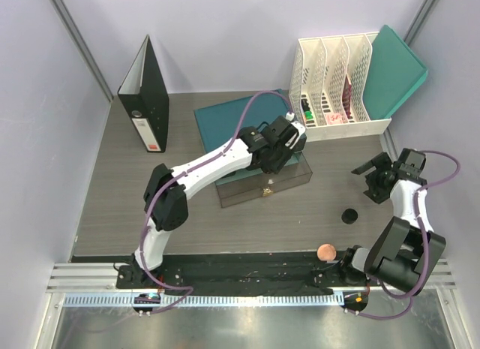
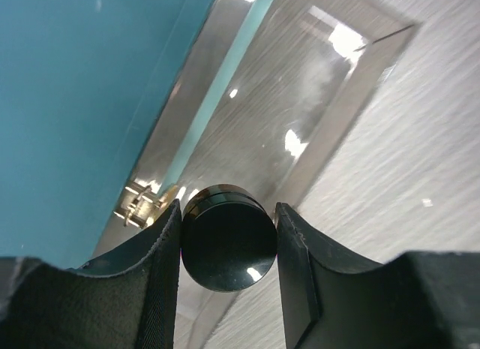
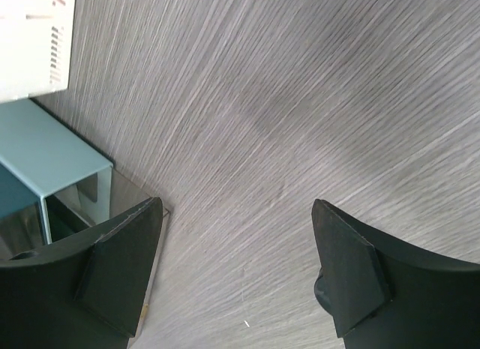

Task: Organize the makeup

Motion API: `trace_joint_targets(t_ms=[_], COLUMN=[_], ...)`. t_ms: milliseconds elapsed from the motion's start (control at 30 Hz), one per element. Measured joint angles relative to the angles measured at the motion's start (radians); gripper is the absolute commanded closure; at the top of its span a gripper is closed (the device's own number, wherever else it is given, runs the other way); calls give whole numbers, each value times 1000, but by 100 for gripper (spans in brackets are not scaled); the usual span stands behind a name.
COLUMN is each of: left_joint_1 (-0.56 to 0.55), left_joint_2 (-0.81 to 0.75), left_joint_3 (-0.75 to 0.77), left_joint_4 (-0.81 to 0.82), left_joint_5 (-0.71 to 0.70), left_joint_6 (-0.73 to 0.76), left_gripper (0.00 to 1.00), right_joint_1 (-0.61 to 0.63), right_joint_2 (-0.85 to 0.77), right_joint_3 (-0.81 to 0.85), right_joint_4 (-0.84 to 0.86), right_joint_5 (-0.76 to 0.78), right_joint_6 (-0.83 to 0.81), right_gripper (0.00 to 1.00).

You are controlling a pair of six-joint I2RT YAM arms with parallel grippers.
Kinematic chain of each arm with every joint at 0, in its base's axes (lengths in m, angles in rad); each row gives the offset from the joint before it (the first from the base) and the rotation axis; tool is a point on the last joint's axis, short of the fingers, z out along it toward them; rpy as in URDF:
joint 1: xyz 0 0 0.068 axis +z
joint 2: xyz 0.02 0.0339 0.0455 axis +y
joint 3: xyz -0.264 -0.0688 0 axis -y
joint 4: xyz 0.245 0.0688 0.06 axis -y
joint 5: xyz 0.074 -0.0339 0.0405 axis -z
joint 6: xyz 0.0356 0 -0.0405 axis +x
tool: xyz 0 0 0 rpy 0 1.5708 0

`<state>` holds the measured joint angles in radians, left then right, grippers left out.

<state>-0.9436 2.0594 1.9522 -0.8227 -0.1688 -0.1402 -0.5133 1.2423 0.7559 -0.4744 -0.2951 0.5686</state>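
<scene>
1. Black jar point(image 2: 229, 240): I am gripping it between the closed fingers of the left gripper point(image 2: 229, 214), and it is hanging over the clear box point(image 1: 259, 190), probably over its open tray, though the glare is blurring that.
2. I am holding the right gripper point(image 3: 236, 206) spread wide and empty over the table point(image 3: 300, 101).
3. A second black jar point(image 1: 349, 215) and a peach disc point(image 1: 325, 252) are lying apart on the table near the right arm.

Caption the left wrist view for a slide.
Left fingers grip a black jar by the clear box.
</scene>
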Motion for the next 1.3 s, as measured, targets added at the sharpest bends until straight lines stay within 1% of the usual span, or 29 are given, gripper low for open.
trace_joint_targets(t_ms=[200, 367, 567, 700, 733, 800, 833, 867, 900, 1000, 1133, 1300], left_joint_1=[22, 23, 23, 24, 22, 19, 19, 18, 18, 19, 24, 30], left_joint_2=[51, 93, 155, 189, 198, 212, 217, 222, 227, 231, 231, 232], left_joint_3=[3, 37, 118, 131, 135, 141, 145, 150, 161, 175, 195, 233], left_joint_4=[-10, -14, -21, -32, -36, -46, -51, -58, -66, -72, -73, -93], left_joint_5=[17, 32, 32, 38, 39, 45, 49, 54, 60, 77, 95, 107], left_joint_6=[18, 18, 18, 18, 18, 18, 19, 18, 18, 21, 18, 22], left_gripper=[99, 92, 84, 78, 70, 63, 57, 53, 43, 30, 23, 12], right_joint_1=[8, 10, 10, 12, 14, 23, 27, 29, 39, 51, 65, 68], right_joint_2=[-59, -87, -93, -113, -122, -137, -140, -143, -147, -170, -214, -273], right_joint_3=[-31, -69, -97, -98, -98, -93, -89, -85, -80, -77, -75, -35], right_joint_4=[-6, -2, 14, 12, 6, -15, -30, -40, -55, -79, -116, -221], right_joint_5=[-18, -31, -48, -45, -42, -31, -24, -19, -13, -5, 8, 38], right_joint_6=[-15, -12, 13, 19, 19, 16, 14, 13, 13, 20, 37, 39], right_gripper=[14, 14, 14, 14, 14, 14, 14, 14, 14, 14, 14, 15])
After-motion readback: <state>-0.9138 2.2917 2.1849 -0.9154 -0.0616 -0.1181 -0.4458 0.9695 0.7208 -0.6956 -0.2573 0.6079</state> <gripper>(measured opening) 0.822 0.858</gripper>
